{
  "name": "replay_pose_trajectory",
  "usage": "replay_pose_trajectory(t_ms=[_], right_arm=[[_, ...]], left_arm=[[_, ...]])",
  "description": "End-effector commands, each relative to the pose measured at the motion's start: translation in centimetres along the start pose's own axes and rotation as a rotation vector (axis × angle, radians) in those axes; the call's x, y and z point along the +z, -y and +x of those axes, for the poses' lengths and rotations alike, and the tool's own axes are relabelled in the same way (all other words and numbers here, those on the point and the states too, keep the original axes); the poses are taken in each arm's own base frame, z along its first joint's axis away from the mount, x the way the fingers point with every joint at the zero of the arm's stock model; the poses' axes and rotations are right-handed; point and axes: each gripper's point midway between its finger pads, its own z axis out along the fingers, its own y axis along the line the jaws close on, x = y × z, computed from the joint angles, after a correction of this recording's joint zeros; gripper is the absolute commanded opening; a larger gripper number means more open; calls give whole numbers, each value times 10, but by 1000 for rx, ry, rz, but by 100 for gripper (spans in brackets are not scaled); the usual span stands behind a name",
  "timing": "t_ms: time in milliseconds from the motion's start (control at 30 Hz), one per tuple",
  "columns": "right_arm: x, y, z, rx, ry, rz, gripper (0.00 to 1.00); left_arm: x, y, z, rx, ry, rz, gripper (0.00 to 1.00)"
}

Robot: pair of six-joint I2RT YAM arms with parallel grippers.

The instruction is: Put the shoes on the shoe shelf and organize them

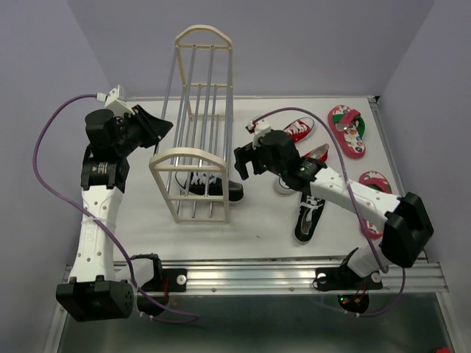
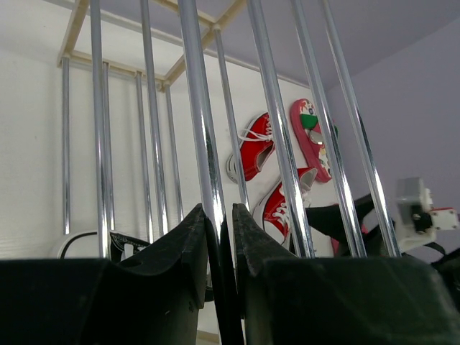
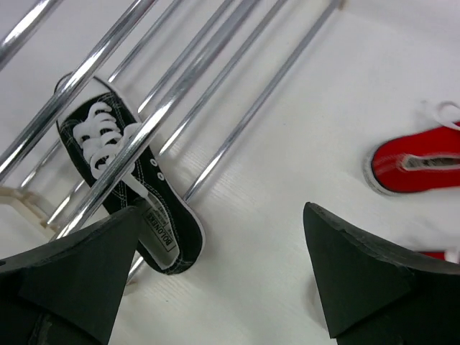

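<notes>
The shoe shelf (image 1: 188,165) stands left of centre, its rods running from the near arched frame to the far one. My left gripper (image 1: 160,131) is shut on one of its rods (image 2: 208,158); the jaws (image 2: 219,212) pinch it. One black sneaker (image 1: 215,188) lies at the shelf's near end under the rods (image 3: 129,180), with its heel sticking out to the right. My right gripper (image 1: 241,163) is open and empty (image 3: 219,215), just right of that heel. The other black sneaker (image 1: 309,218) lies under the right arm.
Two red sneakers (image 1: 298,131) (image 1: 315,154) lie right of the shelf and also show in the left wrist view (image 2: 251,147) (image 2: 282,207). One flip-flop (image 1: 347,130) is at the back right, another (image 1: 375,184) near the right edge.
</notes>
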Motion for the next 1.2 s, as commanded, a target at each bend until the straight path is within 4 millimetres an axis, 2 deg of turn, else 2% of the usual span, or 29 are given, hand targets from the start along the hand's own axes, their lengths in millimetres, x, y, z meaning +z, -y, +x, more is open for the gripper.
replay_pose_trajectory(t_ms=[0,33,67,133,167,233,267,300,367,400,500,633,667,767,867,1000,1167], right_arm=[[-52,45,0,215,47,293,100],[-63,60,5,277,48,375,100],[-82,67,18,303,8,423,100],[-101,73,41,386,-39,486,100],[-122,82,58,405,-91,538,100],[-143,88,78,504,-126,609,100],[-153,89,87,533,-148,626,100],[-174,89,104,579,-197,660,100],[-194,90,119,618,-241,695,100],[-215,91,132,668,-273,746,100],[-241,91,156,704,-343,790,100],[-245,71,179,802,-403,714,100],[-245,70,189,802,-430,714,100],[-242,67,200,806,-450,705,100],[-229,66,209,792,-454,691,100],[-200,63,210,774,-424,638,98],[-184,67,223,735,-434,651,92]], left_arm=[[16,-36,41,103,-126,-52,0],[16,-36,40,105,-122,-55,0],[17,-37,41,101,-126,-58,0],[18,-38,41,97,-128,-60,0],[19,-38,42,95,-131,-61,0],[19,-39,42,92,-133,-62,0],[19,-39,42,92,-132,-65,0],[20,-41,42,91,-130,-72,0],[20,-43,41,88,-127,-83,0],[20,-43,40,89,-124,-89,0],[19,-44,40,91,-123,-91,0],[19,-44,41,89,-125,-91,0],[19,-43,41,92,-125,-89,0],[19,-43,42,89,-128,-84,0],[19,-43,43,88,-131,-82,0],[19,-44,44,86,-134,-84,0],[19,-44,45,88,-137,-80,0]])
